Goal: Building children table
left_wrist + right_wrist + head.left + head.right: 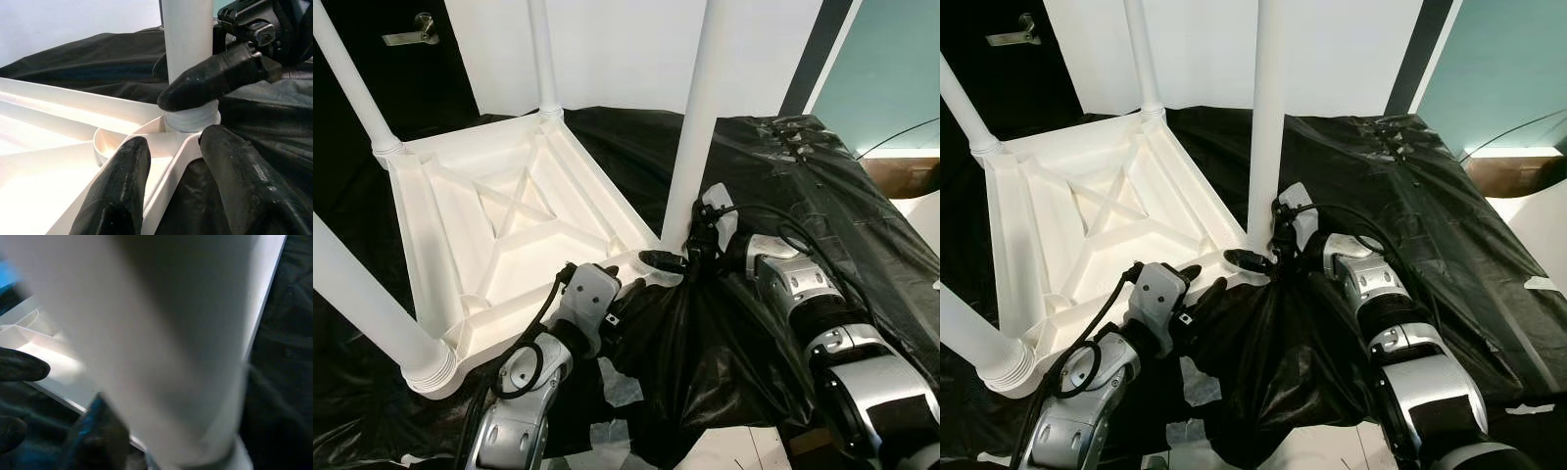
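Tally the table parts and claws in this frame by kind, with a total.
White upside-down tabletop: 1
White legs standing in its corners: 4, nearest the claws, back, left, front left
Claws: 2, left claw, right claw
Total: 7

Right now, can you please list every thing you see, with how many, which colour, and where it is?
Table top: one, white, upside down on the black sheet, ribs facing up.
Table legs: four, white, standing upright at the corners.
Plastic sheet: one, black, spread under the table.
Door handle: one, metal, on the dark door beyond the table.
Left gripper: one, black fingers, open around the table top's near corner.
Right gripper: one, black fingers, closed on the base of the nearest leg.
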You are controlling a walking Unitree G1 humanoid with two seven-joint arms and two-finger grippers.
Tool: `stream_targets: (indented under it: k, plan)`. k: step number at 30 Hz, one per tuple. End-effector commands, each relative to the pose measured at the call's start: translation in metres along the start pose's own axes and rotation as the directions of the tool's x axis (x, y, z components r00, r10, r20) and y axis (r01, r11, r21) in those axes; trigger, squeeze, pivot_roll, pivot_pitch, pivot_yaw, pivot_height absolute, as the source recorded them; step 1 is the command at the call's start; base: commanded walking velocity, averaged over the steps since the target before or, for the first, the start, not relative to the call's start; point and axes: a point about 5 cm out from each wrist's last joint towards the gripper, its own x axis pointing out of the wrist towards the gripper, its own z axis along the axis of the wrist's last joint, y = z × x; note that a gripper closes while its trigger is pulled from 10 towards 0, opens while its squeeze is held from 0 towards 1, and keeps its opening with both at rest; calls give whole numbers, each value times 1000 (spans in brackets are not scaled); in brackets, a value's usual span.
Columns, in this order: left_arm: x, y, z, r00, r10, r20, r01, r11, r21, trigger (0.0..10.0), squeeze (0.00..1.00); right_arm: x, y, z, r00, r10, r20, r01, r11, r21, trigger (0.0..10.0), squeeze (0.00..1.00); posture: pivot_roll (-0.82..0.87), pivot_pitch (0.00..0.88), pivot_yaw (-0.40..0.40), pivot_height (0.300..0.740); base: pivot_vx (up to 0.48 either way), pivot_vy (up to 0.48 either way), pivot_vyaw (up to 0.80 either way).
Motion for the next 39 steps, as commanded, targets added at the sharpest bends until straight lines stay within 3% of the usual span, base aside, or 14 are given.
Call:
stream_targets:
  k: [1,11,12,13,14,22,24,26,29,31,32,33,34,39]
  plan:
    - [-1,4,-2,995,95,-12,-95,995,1,10000,0,0,2,-3,999,40,-26,-40,999,-1,0,0,148,23,-80,740,0,0,0]
    - [2,5,-1,995,100,-6,-100,995,-1,10000,0,-3,0,-7,999,26,-20,-25,999,29,0,0,136,23,-86,740,0,0,0]
    - [2,5,-1,995,100,-6,-100,995,-1,10000,0,-2,0,-9,999,-16,-30,17,1000,24,0,0,136,23,-86,740,0,0,0]
    - [2,5,0,995,99,-4,-99,995,-1,10000,0,-2,1,-12,997,-66,-36,67,997,26,6392,0,128,24,-85,740,0,0,0]
    - [2,4,0,995,96,-4,-96,995,-1,10000,0,-1,2,-14,992,-120,-36,121,992,32,10000,0,125,26,-81,740,0,0,0]
    - [2,3,-1,996,85,-3,-85,996,-4,10000,0,1,7,-22,956,-290,-49,294,951,95,10000,0,112,34,-72,740,0,0,0]
    - [2,3,-1,997,71,-4,-71,997,-4,10000,0,6,22,-28,910,-411,-60,416,897,148,10000,0,104,38,-66,740,0,0,0]
    - [2,3,-1,997,71,-4,-71,997,-4,10000,0,6,22,-28,910,-411,-60,416,897,148,10000,0,104,38,-66,740,0,0,0]
    - [3,2,-1,998,62,-4,-62,998,-4,10000,0,11,35,-32,869,-491,-64,494,849,187,10000,0,99,41,-58,740,0,0,0]
    - [3,2,-1,998,60,-4,-60,998,-4,10000,0,11,38,-33,859,-507,-65,510,838,193,10000,0,99,41,-58,740,0,0,0]
    - [3,2,-1,998,56,-4,-57,998,-4,10000,0,11,39,-34,823,-564,-71,565,797,212,10000,0,99,42,-56,740,0,0,0]
    - [3,2,-1,998,56,-4,-57,998,-4,10000,0,11,39,-34,823,-564,-71,565,797,212,10000,0,99,42,-56,740,0,0,0]
    - [3,1,-1,999,53,-6,-53,999,-3,10000,0,12,46,-35,762,-643,-83,640,727,248,10000,0,101,44,-55,740,0,0,0]
    - [3,1,-1,999,51,-7,-51,999,-8,10000,0,16,54,-31,763,-642,-72,636,727,259,10000,0,100,46,-52,740,0,0,0]
